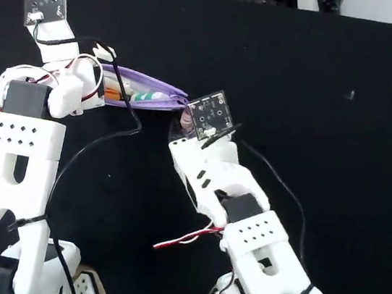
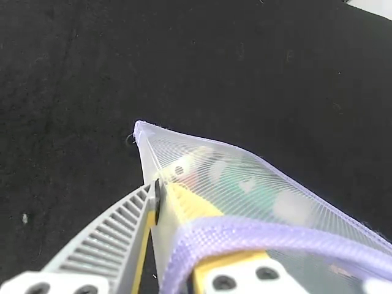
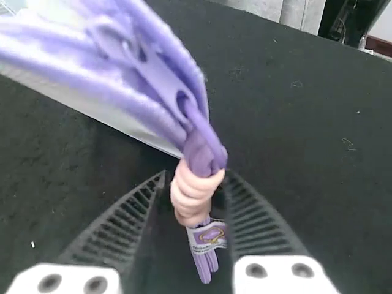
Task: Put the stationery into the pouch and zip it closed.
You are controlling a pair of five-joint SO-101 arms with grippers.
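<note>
The pouch [image 1: 145, 90] is held up over the black table [image 1: 324, 172], at about 11 o'clock from the middle of the high view, stretched between the 2 arms. The left gripper [image 2: 160, 191] is clamped tight on the pouch's 9 o'clock end, I think so the pouch cannot slide or flop when the zip is pulled. The stationery [image 2: 236, 184] is inside, and its colours show through the mesh. At the 3 o'clock end the zip pull [image 3: 193, 202], a pink curly loop with a purple tag, sits right in the right gripper [image 3: 196, 176], but I cannot tell if it is squeezing the pull or just loose around it. The slider [image 3: 177, 101] looks to be at the very end, but the zip is still open
</note>
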